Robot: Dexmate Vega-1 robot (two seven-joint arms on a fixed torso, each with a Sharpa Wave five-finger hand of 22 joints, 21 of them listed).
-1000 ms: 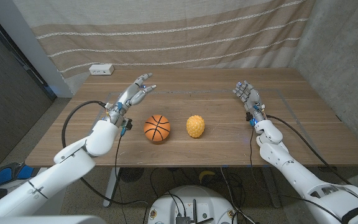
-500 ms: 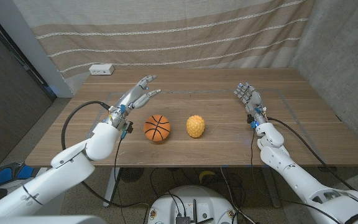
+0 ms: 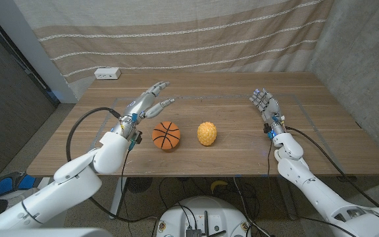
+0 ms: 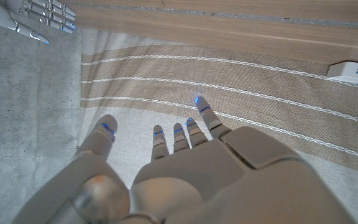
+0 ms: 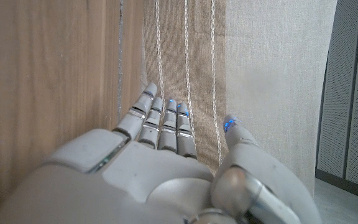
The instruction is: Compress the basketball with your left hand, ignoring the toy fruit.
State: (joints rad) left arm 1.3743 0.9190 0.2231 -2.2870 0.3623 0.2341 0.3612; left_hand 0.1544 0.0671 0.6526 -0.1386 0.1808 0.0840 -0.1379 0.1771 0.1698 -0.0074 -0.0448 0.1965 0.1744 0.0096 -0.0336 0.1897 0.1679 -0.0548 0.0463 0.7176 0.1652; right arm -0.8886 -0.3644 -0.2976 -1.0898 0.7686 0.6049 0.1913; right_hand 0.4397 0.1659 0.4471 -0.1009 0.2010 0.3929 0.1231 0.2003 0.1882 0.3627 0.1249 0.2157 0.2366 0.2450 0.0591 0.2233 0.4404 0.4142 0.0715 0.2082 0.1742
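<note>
An orange basketball (image 3: 166, 135) with black seams sits on the wooden table (image 3: 229, 148), left of centre. A yellow bumpy toy fruit (image 3: 207, 133) lies just to its right. My left hand (image 3: 149, 101) is raised above the table behind and to the left of the ball, fingers spread, holding nothing; its palm fills the left wrist view (image 4: 185, 174). My right hand (image 3: 264, 103) stands open near the table's right side, fingers up; it is also in the right wrist view (image 5: 160, 162) and, far off, in the left wrist view (image 4: 39, 15).
A white power strip (image 3: 107, 74) lies at the table's back left corner, seen too in the left wrist view (image 4: 354, 71). A striped beige curtain (image 3: 176, 33) hangs behind the table. A concrete wall (image 3: 367, 59) stands to the right.
My left hand has moved to the right and slightly forward, closer to the basketball, fingers still spread. The right hand has shifted slightly. Ball and fruit have not moved.
</note>
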